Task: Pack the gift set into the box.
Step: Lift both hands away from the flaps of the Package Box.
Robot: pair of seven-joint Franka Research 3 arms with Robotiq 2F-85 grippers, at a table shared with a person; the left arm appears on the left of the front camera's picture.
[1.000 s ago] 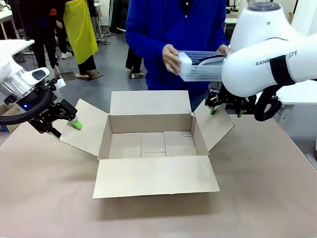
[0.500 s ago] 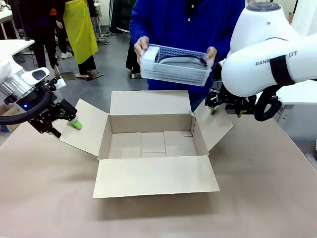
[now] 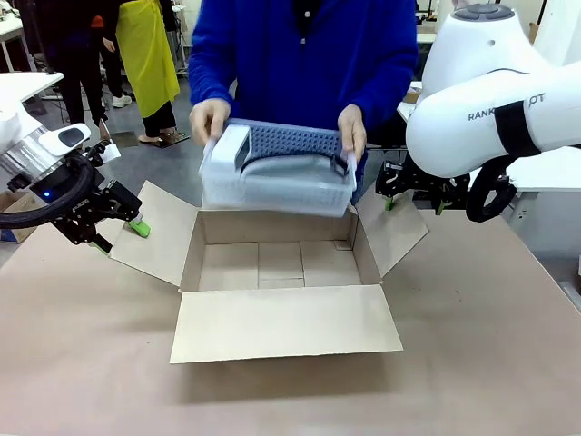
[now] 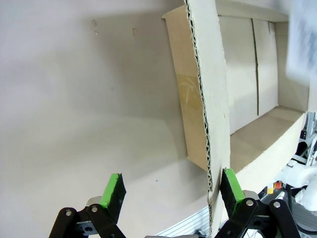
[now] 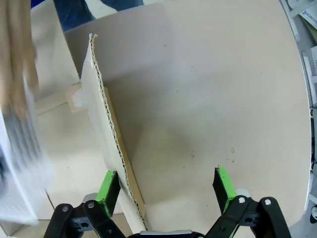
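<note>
Lowered since earlier: pale perforated plastic basket (image 3: 277, 173), held by person (image 3: 300, 54), now just above opening. Mid brown surface (image 3: 91, 363), large brown corrugated cardboard box (image 3: 281, 322) sits open. left pincer (image 4: 171, 186), right pincer (image 5: 165, 182) released, each straddling side flap.

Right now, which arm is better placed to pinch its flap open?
Left, narrowly. The left gripper and right gripper each stand open astride a side flap of the box, but the person's hand and the basket hang nearer the right one.
</note>
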